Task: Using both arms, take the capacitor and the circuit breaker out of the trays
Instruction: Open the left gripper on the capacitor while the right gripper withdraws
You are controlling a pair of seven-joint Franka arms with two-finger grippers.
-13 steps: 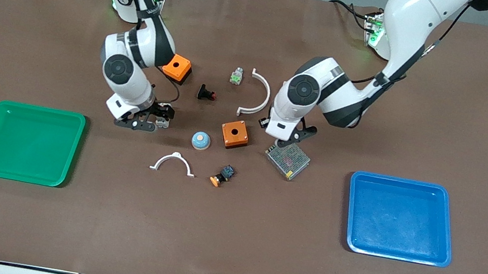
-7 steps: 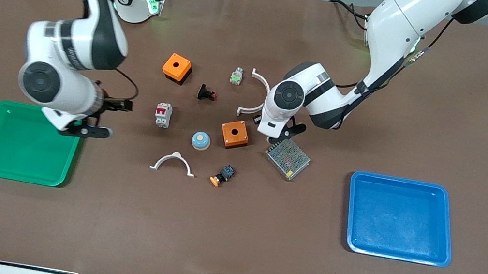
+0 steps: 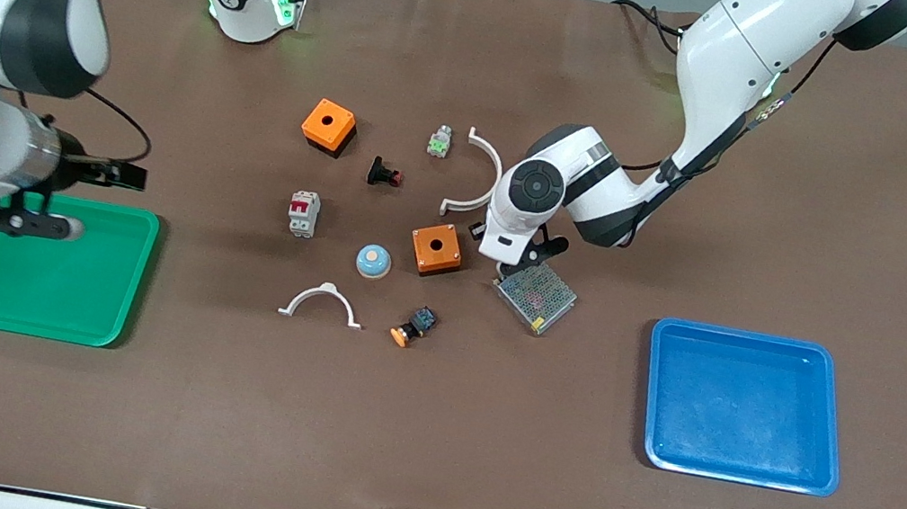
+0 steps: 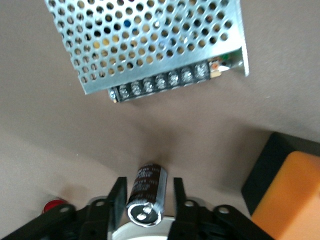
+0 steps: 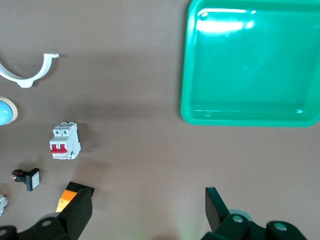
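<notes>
The capacitor (image 4: 146,184), a black cylinder with a silvery end, lies on the brown mat between the fingers of my left gripper (image 4: 146,200). The fingers stand open around it, with a gap on at least one side. In the front view this gripper (image 3: 508,256) is low between an orange box (image 3: 436,249) and a perforated metal power supply (image 3: 534,296), and it hides the capacitor. The breaker (image 3: 302,213), white with a red lever, lies alone on the mat; it also shows in the right wrist view (image 5: 65,141). My right gripper (image 3: 66,198) is open and empty over the green tray's rim (image 3: 131,276).
A blue tray (image 3: 744,405) lies toward the left arm's end. Around the breaker are a second orange box (image 3: 328,125), a black flanged button (image 3: 382,174), a blue dome (image 3: 373,260), two white arcs (image 3: 323,299) (image 3: 480,175), an orange-capped button (image 3: 411,327) and a grey green-faced part (image 3: 438,143).
My right gripper has left the breaker on the mat and swung, empty, to the green tray. My left gripper has shifted slightly toward the orange box.
</notes>
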